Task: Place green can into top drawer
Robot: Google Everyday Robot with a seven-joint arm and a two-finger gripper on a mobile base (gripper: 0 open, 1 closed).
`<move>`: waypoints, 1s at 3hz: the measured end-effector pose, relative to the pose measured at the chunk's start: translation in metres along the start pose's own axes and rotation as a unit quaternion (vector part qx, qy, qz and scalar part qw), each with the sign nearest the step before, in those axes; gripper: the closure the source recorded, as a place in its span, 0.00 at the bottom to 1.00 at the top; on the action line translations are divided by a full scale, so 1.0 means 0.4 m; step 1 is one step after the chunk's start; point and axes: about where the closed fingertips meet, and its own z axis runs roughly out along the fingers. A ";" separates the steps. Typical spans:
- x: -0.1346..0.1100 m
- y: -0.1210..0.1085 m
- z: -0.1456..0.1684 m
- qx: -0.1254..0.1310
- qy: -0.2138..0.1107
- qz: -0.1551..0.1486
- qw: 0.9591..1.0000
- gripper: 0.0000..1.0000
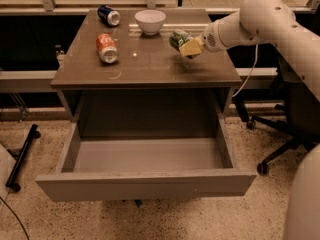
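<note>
End effector [187, 45] was clamped on green can [177, 37] nr surface's [150, 66] right edge; needed clean lift, then past front edge into top drawer [145, 185].

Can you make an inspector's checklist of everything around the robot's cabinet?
Surface: brown cabinet top, shiny.
Job's things: green can at the right side of the top; top drawer pulled open, nothing seen inside.
Clutter: red can and blue can lying on their sides; white bowl upright.
Grippers: gripper right at the green can.
Cables: thin cable hanging below the arm.
Surroundings: office chair on the right; speckled floor.
</note>
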 end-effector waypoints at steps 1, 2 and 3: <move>-0.042 0.137 -0.084 -0.068 -0.038 -0.061 0.995 1.00; -0.025 0.260 -0.178 -0.123 -0.057 -0.116 0.984 1.00; 0.055 0.338 -0.285 -0.149 -0.053 -0.126 0.979 1.00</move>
